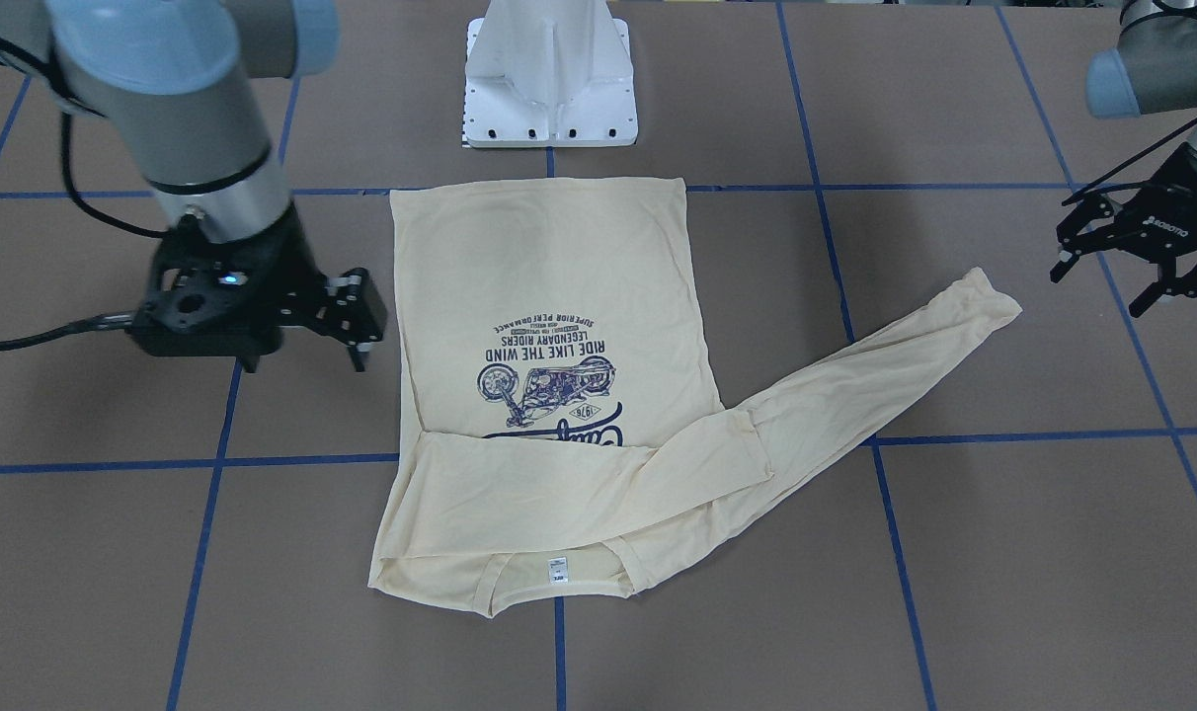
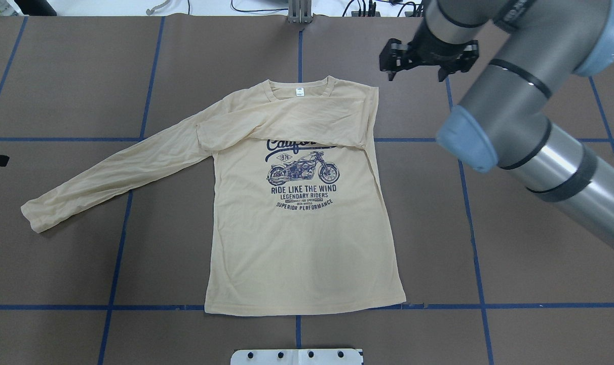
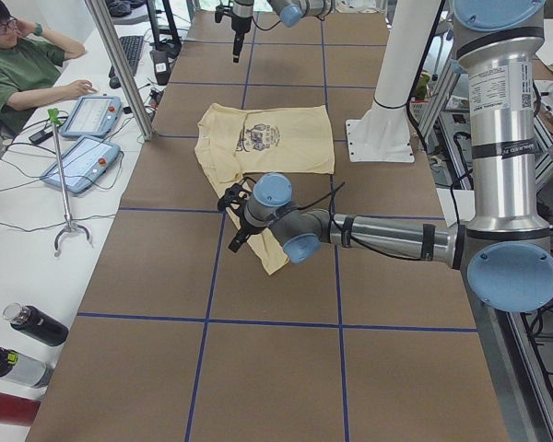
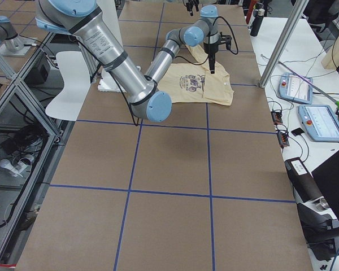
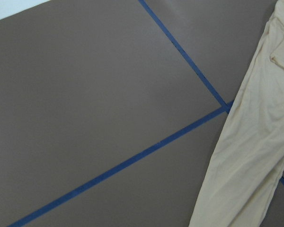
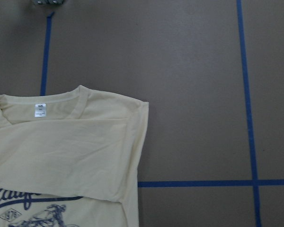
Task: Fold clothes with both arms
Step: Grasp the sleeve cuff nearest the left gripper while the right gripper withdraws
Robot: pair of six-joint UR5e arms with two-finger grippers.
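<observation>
The left gripper (image 1: 1099, 293) is held spread wide over the brown surface (image 2: 59, 76). The cuff of the stretched-out sleeve (image 2: 99, 175) is seen near it, on its right side. The cream-yellow shirt (image 2: 302, 243) is laid flat between both grippers, print up, with its other sleeve folded across the chest. The right gripper (image 2: 416, 77) is spread wide too. The shirt's shoulder is found near its left side, not touching.

Open table (image 2: 59, 263) either side of shirt (image 2: 302, 243), pedestal base (image 1: 551, 89) near its hem
</observation>
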